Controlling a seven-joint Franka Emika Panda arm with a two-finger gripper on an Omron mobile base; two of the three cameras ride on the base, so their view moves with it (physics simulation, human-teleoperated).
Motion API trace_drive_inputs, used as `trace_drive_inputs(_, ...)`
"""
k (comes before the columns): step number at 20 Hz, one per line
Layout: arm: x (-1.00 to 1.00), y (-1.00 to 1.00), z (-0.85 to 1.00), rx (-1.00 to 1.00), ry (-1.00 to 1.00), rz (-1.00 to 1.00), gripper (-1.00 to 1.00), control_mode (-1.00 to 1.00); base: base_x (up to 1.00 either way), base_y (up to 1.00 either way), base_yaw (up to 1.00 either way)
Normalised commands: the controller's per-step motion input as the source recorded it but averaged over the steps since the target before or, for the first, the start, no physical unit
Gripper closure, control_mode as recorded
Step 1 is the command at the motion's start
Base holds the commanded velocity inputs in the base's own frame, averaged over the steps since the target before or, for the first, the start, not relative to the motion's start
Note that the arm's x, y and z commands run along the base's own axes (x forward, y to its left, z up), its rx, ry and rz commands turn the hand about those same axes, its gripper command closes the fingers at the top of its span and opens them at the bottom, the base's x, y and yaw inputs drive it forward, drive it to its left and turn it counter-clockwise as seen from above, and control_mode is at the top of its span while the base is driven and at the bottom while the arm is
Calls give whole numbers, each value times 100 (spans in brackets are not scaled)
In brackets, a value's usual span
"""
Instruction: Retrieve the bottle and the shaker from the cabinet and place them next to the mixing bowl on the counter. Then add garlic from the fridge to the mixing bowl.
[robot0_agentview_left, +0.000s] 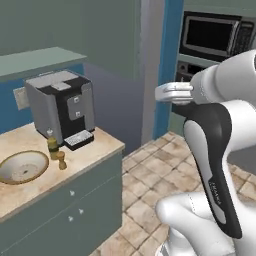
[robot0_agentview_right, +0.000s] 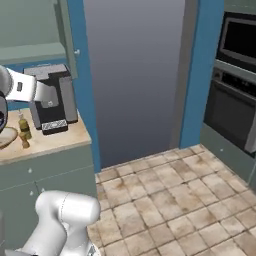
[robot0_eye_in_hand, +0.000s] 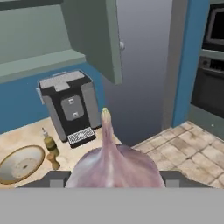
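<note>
A large pale-purple garlic bulb (robot0_eye_in_hand: 112, 164) sits at the bottom of the hand view, and my gripper (robot0_eye_in_hand: 112, 178) is shut on it, with a dark finger (robot0_eye_in_hand: 50, 180) on each side. On the counter to the left lies the shallow mixing bowl (robot0_agentview_left: 22, 166) (robot0_eye_in_hand: 22, 163). Just right of the bowl stand the olive bottle (robot0_agentview_left: 52, 146) (robot0_eye_in_hand: 49, 142) and the small wooden shaker (robot0_agentview_left: 61, 160) (robot0_eye_in_hand: 54, 162). My hand (robot0_agentview_left: 172, 93) hangs in the air over the tiled floor, right of the counter's end and apart from the bowl.
A grey and black coffee machine (robot0_agentview_left: 62, 107) stands behind the bottle at the counter's end. An upper cabinet door (robot0_eye_in_hand: 94, 35) hangs open above it. The grey fridge front (robot0_agentview_right: 135, 75) is straight ahead, with the oven (robot0_agentview_right: 232, 110) and microwave (robot0_agentview_left: 212, 35) to the right.
</note>
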Motion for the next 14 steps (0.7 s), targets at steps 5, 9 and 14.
trace_drive_inputs(5,0,0,0,0,0,0,100,100,-61,31,68)
trace_drive_inputs(9,0,0,0,0,0,0,100,100,-21,18,70)
trace_drive_inputs(14,0,0,0,0,0,0,100,100,-3,13,46)
